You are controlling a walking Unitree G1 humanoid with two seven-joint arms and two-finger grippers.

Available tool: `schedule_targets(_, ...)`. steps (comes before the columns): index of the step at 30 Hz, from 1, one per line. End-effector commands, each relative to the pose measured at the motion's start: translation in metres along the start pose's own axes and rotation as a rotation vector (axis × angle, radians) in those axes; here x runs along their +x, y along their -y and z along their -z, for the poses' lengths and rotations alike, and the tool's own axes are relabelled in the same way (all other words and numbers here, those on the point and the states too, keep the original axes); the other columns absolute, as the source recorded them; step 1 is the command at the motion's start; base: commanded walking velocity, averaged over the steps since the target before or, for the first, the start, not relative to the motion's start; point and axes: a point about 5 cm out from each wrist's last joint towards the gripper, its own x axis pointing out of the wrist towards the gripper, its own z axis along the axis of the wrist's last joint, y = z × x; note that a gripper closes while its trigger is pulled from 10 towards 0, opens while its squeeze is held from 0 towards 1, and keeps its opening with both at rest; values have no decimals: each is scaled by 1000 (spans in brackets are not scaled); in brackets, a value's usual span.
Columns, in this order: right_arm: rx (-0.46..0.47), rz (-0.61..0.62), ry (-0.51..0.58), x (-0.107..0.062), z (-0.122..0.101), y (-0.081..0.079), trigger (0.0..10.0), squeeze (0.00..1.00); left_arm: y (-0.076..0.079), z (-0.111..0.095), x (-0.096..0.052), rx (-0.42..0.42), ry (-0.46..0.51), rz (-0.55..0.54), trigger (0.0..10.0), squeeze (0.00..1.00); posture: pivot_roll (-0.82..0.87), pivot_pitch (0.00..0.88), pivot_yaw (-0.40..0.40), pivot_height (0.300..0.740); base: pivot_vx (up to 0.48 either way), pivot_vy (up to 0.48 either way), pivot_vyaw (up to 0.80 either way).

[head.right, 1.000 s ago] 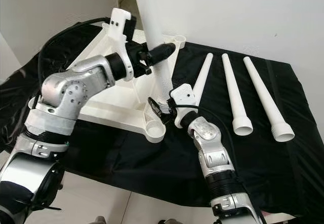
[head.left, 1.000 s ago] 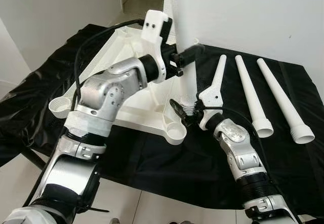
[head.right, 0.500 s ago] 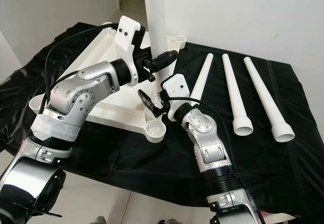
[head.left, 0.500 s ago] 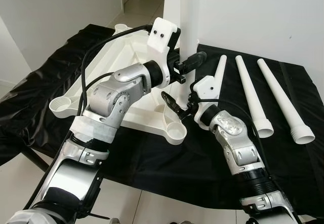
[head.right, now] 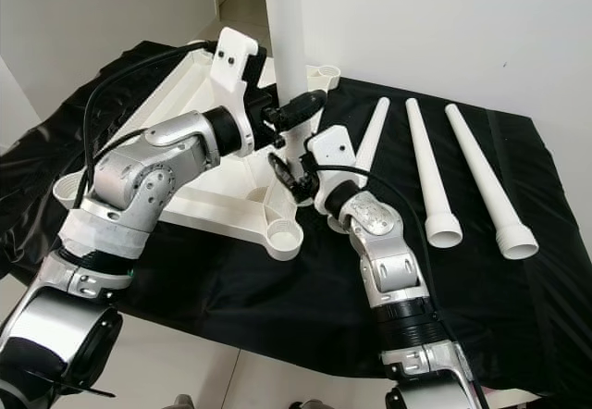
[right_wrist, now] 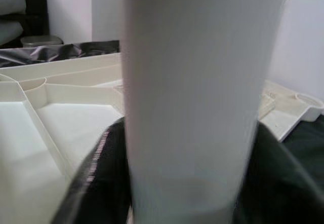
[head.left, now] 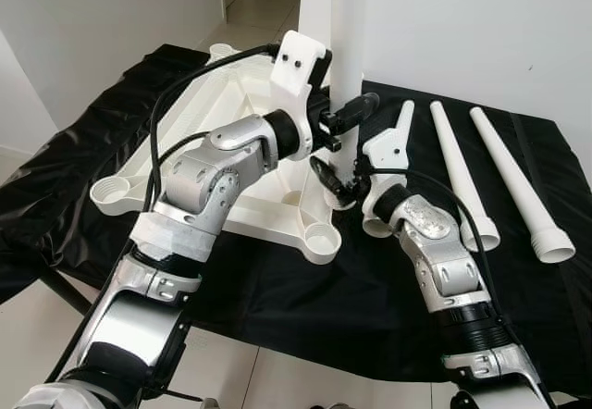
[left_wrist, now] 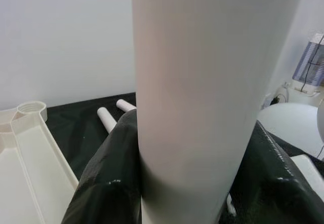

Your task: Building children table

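A white table top [head.left: 199, 113] lies upside down on the black cloth, with round sockets at its corners. A white table leg [head.left: 345, 39] stands upright over the near right part of the top. My left gripper [head.left: 356, 108] is shut on this leg at mid height, and its fingers [left_wrist: 111, 178] flank the leg [left_wrist: 202, 92] in the left wrist view. My right gripper [head.left: 338, 185] is shut on the same leg near its lower end. Its dark fingers [right_wrist: 96, 183] press both sides of the leg [right_wrist: 197, 92]. The leg's foot shows just below the right gripper's fingers.
Three loose white legs [head.left: 458, 168] lie side by side on the black cloth [head.left: 305, 307] to the right of the top. A corner socket [head.left: 319, 238] sits just in front of my right gripper. A white wall stands behind, and tiled floor lies below the table's front edge.
My right gripper has moved up a little and is closed around the leg's lower end. The left gripper keeps its hold; the leg now stands straighter.
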Motion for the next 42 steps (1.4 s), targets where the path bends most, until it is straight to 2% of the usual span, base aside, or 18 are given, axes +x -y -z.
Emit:
schedule_targets(1, 10, 17, -15, 1, 1, 3, 1137, 0, 5, -10, 1, 40, 36, 39, 10000, 0, 66, 0, -40, 740, 0, 0, 0)
schedule_targets(2, 10, 17, -15, 1, 1, 3, 1137, 0, 5, -10, 1, 40, 36, 39, 10000, 0, 66, 0, -40, 740, 0, 0, 0)
schedule_targets(3, 15, 21, -12, 2, 0, 4, 0, 0, 6, -11, 1, 40, 39, 37, 10000, 0, 67, 0, -40, 740, 0, 0, 0)
schedule_targets(14, -3, 14, 7, 4, -7, 2, 0, 0, 16, -7, 3, 27, 35, 79, 10000, 0, 69, 0, -39, 740, 0, 0, 0)
schedule_targets(15, 3, 17, 6, 5, -7, 1, 10000, 0, 17, -6, 3, 17, 37, 88, 10000, 0, 69, 0, -39, 740, 0, 0, 0)
schedule_targets(17, 5, 22, 7, 5, -7, 1, 10000, 0, 18, -6, 3, 3, 40, 97, 10000, 0, 69, 0, -39, 740, 0, 0, 0)
schedule_targets(18, 17, 30, 12, 6, -8, 1, 10000, 0, 20, -6, 3, -24, 52, 111, 10000, 1000, 68, 0, -37, 740, 0, 0, 0)
schedule_targets(22, 34, 47, 11, 6, -8, 1, 10000, 0, 21, -8, 3, -52, 65, 124, 10000, 1000, 68, 0, -40, 740, 0, 0, 0)
schedule_targets(24, 57, 71, 1, 8, -6, 2, 10000, 0, 20, -13, 2, -94, 80, 128, 10000, 1000, 68, 0, -45, 740, 0, 0, 0)
schedule_targets(25, 68, 85, -2, 8, -5, 2, 10000, 0, 19, -15, 2, -114, 89, 133, 10000, 925, 68, 0, -46, 740, 0, 0, 0)
schedule_targets(26, 77, 99, -3, 9, -5, 4, 10000, 0, 19, -18, 1, -138, 100, 139, 10000, 0, 67, 0, -51, 740, 0, 0, 0)
schedule_targets(31, 91, 147, -12, 10, -4, 8, 10000, 0, 17, -26, -2, -187, 143, 156, 10000, 0, 68, 0, -63, 740, 0, 0, 0)
schedule_targets(33, 113, 190, -16, 12, -3, 11, 10000, 0, 9, -37, -6, -241, 216, 132, 10000, 0, 66, 14, -62, 740, 0, 0, 0)
schedule_targets(34, 113, 190, -16, 12, -3, 11, 10000, 0, 9, -37, -6, -241, 216, 132, 10000, 0, 66, 14, -62, 740, 0, 0, 0)
schedule_targets(37, 128, 242, -15, 14, -4, 14, 10000, 0, -3, -43, -12, -260, 270, 65, 10000, 0, 64, 23, -58, 740, 0, 0, 0)
schedule_targets(41, 133, 269, -17, 14, -3, 15, 10000, 0, -9, -41, -17, -253, 270, 15, 10000, 0, 62, 37, -44, 740, 0, 0, 0)
schedule_targets(42, 131, 273, -8, 12, -1, 14, 10000, 0, -14, -35, -22, -252, 252, -33, 10000, 0, 62, 37, -44, 740, 0, 0, 0)
